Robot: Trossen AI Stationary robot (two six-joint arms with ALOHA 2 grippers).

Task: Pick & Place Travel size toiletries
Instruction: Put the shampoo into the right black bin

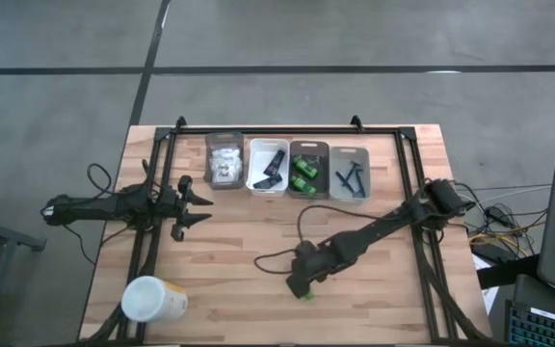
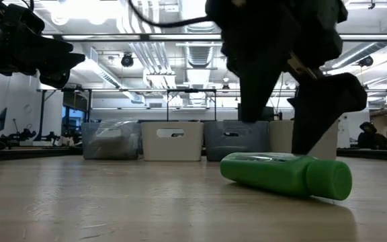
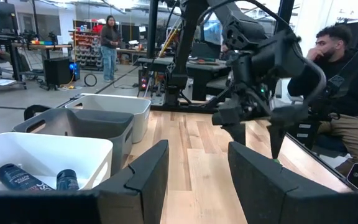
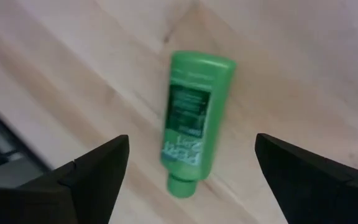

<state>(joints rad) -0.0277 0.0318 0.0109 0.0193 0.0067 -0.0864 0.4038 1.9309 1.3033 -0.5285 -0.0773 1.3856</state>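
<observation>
A bright green tube [image 4: 194, 121] lies flat on its side on the wooden table near the front, right of centre; it also shows in the high view [image 1: 307, 295] and the low view [image 2: 284, 175]. My right gripper [image 4: 191, 142] is open just above it, pointing down, one finger on each side of the tube and clear of it. My left gripper [image 1: 200, 207] is open and empty above the table's left part, pointing toward the right. Other toiletries lie in the bins at the far edge.
Four small bins stand in a row at the far edge: white packets [image 1: 224, 160], black sachets [image 1: 268, 166], green pieces [image 1: 308, 172], dark sticks [image 1: 349, 175]. A white-and-yellow cup [image 1: 152, 300] lies at the front left. A person sits beyond the table's right side [image 3: 334, 74].
</observation>
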